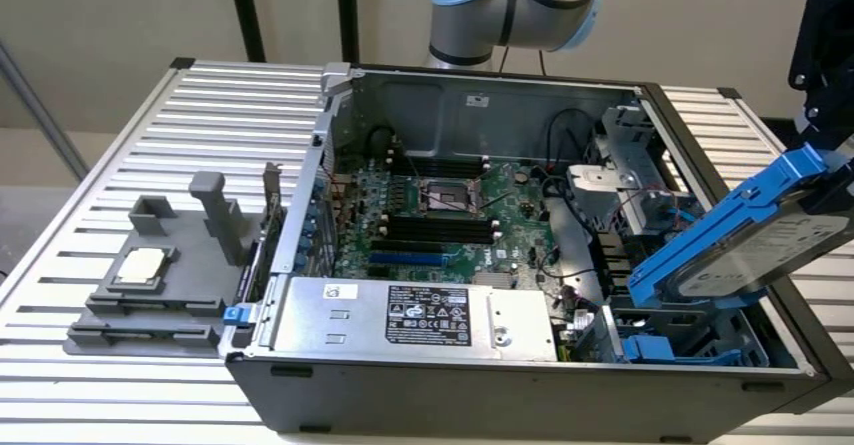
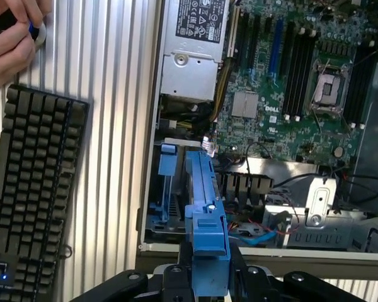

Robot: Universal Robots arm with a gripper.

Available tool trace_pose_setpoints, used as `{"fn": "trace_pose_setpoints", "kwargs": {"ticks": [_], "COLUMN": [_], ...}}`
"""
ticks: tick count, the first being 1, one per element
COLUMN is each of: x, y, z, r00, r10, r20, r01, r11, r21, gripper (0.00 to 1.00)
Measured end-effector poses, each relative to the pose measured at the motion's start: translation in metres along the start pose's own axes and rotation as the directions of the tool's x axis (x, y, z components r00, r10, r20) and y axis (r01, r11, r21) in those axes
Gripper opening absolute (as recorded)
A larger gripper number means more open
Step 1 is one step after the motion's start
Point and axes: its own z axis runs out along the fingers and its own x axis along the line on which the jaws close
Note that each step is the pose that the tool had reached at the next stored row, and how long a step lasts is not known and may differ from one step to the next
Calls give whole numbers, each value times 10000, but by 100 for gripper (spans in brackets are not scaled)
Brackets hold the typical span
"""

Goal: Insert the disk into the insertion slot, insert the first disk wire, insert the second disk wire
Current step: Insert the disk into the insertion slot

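Seemingly clear, tilted disk [image 1: 758, 252] hangs above slot [image 1: 683, 339] rim.

behind the work table [image 1: 120, 145], which has a top of ribbed silver metal slats, stands a plain beige wall [image 1: 107, 15]. two thin black poles [image 1: 244, 10] rise in front of this wall, and the light is even and soft.

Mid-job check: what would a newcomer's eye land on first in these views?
The disk in its bright blue frame, gripped by the tool and hanging tilted over the corner of the open computer case at the exterior view's right, above the insertion slot. Next, the green motherboard mid-case. In the wrist view, a black keyboard lies beside the case with a person's hand near it.
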Motion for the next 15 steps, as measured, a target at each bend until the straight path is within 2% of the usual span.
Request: {"fn": "trace_pose_setpoints", "kwargs": {"ticks": [3,6,9,10,12,15], "x": [-1,-3,0,0,-1,-1], "y": [28,68,113,129,146,168], "z": [-1,9,27,32,39,48], "r00": [10000,9999,9998,9998,9997,9994], "r10": [6,41,30,24,58,162], "r20": [-91,-167,-208,-216,-255,-301], "r01": [-4,-37,-23,-15,-45,-142], "r11": [9999,9997,9993,9991,9986,9979], "r21": [133,237,363,432,530,628], "gripper": [32,32,32,32,32,32]}}
